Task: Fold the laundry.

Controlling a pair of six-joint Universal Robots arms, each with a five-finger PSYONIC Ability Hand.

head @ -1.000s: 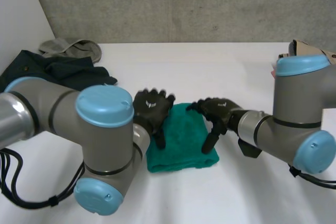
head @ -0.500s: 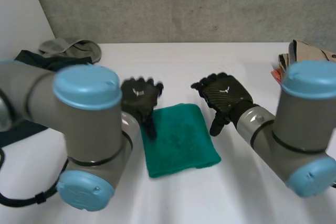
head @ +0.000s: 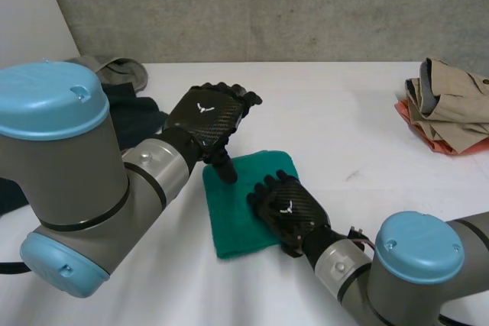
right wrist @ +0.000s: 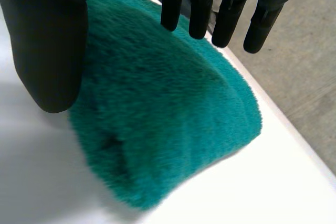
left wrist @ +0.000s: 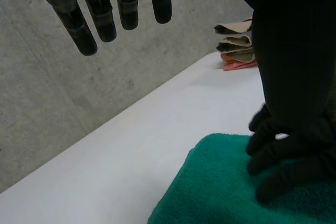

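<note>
The green towel (head: 233,215) lies in the middle of the white table (head: 336,112), already folded into a thick, compact rectangle with a rounded fold along one side. The right hand (head: 289,211) rests palm-down on its near right part, fingers (right wrist: 231,19) straight and gripping nothing. The left hand (head: 208,116) hangs over the far left corner, fingers (left wrist: 105,19) straight and spread. One digit points down at the edge, though I cannot tell if it touches. This looks like the flattening step after a fold. Next the towel probably needs a firm grip on an edge, to fold it again or carry it to the folded stack (head: 447,104) at far right. Unfolded dark clothes (head: 134,108) wait at far left.
</note>
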